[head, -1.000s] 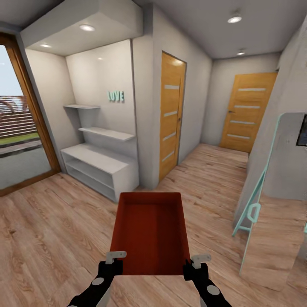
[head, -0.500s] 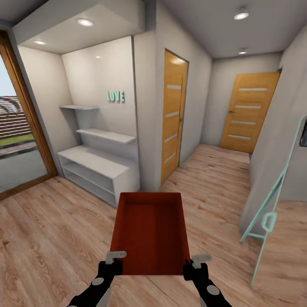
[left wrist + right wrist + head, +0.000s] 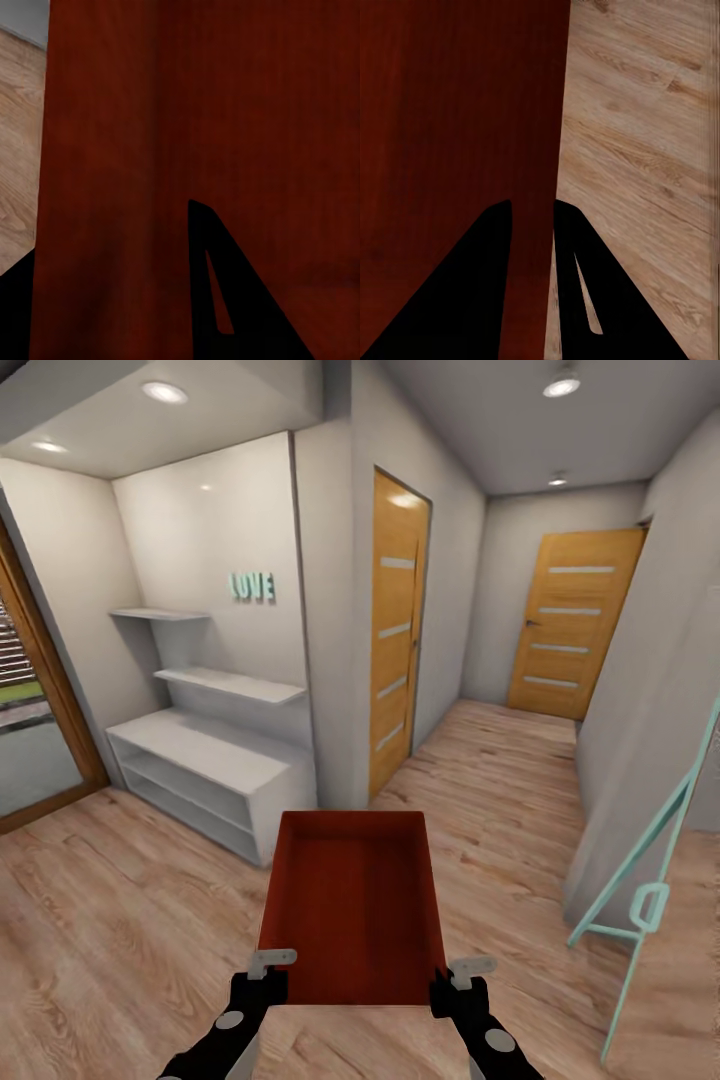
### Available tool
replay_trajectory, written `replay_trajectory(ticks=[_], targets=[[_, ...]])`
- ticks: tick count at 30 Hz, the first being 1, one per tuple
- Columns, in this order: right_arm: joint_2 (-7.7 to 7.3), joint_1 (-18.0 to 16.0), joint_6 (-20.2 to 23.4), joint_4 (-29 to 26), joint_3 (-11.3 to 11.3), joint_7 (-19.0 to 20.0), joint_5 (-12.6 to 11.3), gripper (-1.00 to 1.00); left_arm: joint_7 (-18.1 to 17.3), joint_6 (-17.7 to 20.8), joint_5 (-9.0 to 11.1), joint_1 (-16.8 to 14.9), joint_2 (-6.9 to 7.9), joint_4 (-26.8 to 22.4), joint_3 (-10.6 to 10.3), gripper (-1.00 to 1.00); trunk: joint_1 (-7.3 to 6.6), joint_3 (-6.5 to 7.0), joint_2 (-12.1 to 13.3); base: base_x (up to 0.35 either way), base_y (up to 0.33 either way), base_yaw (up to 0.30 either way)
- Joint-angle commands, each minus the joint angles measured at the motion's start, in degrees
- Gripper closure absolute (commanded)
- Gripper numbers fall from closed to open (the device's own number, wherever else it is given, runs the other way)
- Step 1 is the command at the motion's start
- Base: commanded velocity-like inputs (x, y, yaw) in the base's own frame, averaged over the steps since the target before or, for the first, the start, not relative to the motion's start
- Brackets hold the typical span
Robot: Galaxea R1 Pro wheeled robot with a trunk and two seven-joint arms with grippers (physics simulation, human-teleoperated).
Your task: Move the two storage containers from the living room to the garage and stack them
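Observation:
One orange-red open-topped storage container [image 3: 350, 905] is held out in front of me above the light wood plank floor, its inside bare. My left gripper [image 3: 268, 972] is shut on the container's near left corner and my right gripper [image 3: 462, 978] on its near right corner. In the left wrist view the red wall of the container [image 3: 187, 112] passes between the fingers of the left gripper [image 3: 112, 240]. The right wrist view shows the right gripper [image 3: 531, 206] pinching the thin wall of the container [image 3: 457, 112], with plank floor beside it. The second container is out of view.
A white shelf unit [image 3: 200, 770] stands in an alcove ahead on the left, beside a wood-framed glass door [image 3: 40, 690]. A hallway runs ahead on the right, past a wooden door [image 3: 395, 630] to another door [image 3: 570, 625]. A teal frame [image 3: 650, 840] leans at the right.
The whole picture has shifted: the shelf unit and glass door slid left and the teal frame right, so the camera has moved. The container and both grippers keep their place in view.

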Motion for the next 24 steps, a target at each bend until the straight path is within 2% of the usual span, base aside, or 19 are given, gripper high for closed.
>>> replay_trajectory(ticks=[1, 10, 24], targets=[[-0.06, -0.1, -2.9, -0.1, 0.6, 0.9, -0.3, 1.00, 2.6, -0.2, 0.0, 0.0, 1.65, 0.2, 0.7, 1.00, 0.07, -0.13, -0.1, 0.331, 0.000, -0.253], [-0.07, -0.1, -2.9, -0.1, 0.6, 0.9, -0.4, 1.00, 2.5, -0.2, 0.0, 0.0, 1.72, 0.2, 0.7, 1.00, 0.07, -0.13, -0.1, 0.331, 0.061, -0.256], [-0.07, -0.1, -2.9, -0.1, 0.6, 0.9, -0.4, 1.00, 2.5, -0.2, 0.1, 0.0, 1.70, 0.1, 0.7, 1.00, 0.07, -0.13, -0.1, 0.319, 0.161, -0.257]])
